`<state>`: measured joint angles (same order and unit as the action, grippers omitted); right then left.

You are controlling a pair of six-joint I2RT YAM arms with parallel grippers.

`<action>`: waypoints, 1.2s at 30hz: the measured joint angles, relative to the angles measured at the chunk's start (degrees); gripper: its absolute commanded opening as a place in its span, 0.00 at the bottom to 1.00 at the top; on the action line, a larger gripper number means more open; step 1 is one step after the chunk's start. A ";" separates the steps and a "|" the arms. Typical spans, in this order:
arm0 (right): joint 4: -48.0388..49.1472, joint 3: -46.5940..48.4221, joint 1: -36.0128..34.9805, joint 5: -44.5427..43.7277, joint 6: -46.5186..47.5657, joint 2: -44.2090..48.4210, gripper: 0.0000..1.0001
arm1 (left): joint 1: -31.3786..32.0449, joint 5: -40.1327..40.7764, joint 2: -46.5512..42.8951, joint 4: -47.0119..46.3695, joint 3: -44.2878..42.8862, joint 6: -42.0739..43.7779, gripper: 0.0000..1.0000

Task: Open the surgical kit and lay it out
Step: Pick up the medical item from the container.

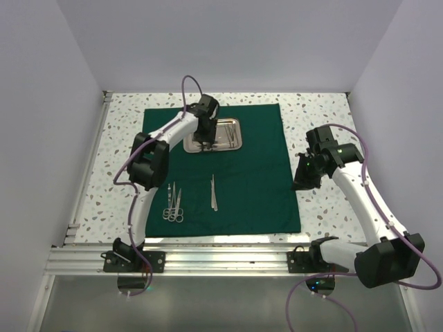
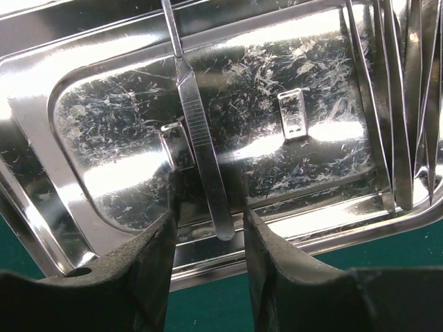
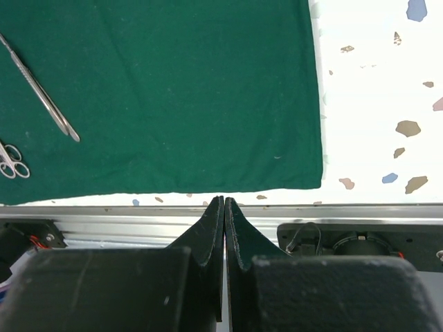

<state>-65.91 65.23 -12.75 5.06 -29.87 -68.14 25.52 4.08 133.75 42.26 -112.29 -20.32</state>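
One dark green cloth (image 1: 252, 176) lies spread flat on the speckled surface (image 1: 322, 111), matte and square-cornered. One small steel tray (image 1: 234, 123) sits at the cloth's far middle, mirror-bright and finely scratched.

Near the front left of the cloth are two ring-handled instruments (image 1: 174, 205) side by side. Just to their right are two slim straight tools.

The left gripper (image 2: 210, 218) hangs over the tray with its dark fingers apart. They straddle one slim ridged tool (image 2: 201, 138) lying in the tray and do not touch it. Further silver blades (image 2: 401, 104) crowd the tray's right end. The picture edge cuts them off, so I can't count them.

The right gripper (image 3: 224, 202) is shut on nothing, over the cloth's right edge.
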 measured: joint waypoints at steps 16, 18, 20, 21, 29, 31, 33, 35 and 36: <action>0.22 0.00 1.66 0.24 1.99 -0.83 0.00 | 2.71 5.95 -0.79 -0.83 2.91 -4.11 0.40; 0.22 0.00 1.70 0.33 2.32 -1.22 0.00 | 2.71 6.21 -0.68 -0.61 2.69 -4.35 0.40; 0.31 0.00 1.73 0.44 2.58 -1.55 0.00 | 2.69 6.40 -0.24 0.00 1.97 -4.59 0.40; 0.35 0.00 1.79 0.44 2.73 -1.68 0.00 | 2.69 6.51 0.07 0.39 1.38 -4.63 0.40; 0.61 0.00 1.90 0.44 3.19 -2.01 0.00 | 2.62 6.69 2.60 3.39 -3.15 -5.70 0.31; 0.63 0.00 1.90 0.42 3.23 -2.01 0.00 | 2.64 6.69 2.97 3.93 -3.82 -5.86 0.28; 0.66 0.00 1.90 0.42 3.37 -2.01 0.00 | 2.64 6.84 3.06 4.11 -3.98 -5.95 0.22; 0.76 0.00 1.90 0.42 3.39 -2.01 0.00 | 2.62 7.08 3.06 4.11 -3.96 -6.08 0.15; 0.79 0.00 1.90 0.44 3.39 -2.03 0.00 | 2.62 7.17 3.06 4.07 -3.85 -6.12 0.12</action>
<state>-65.12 65.23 -10.85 5.50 -26.48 -70.17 28.14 11.25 136.81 46.33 -116.14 -26.44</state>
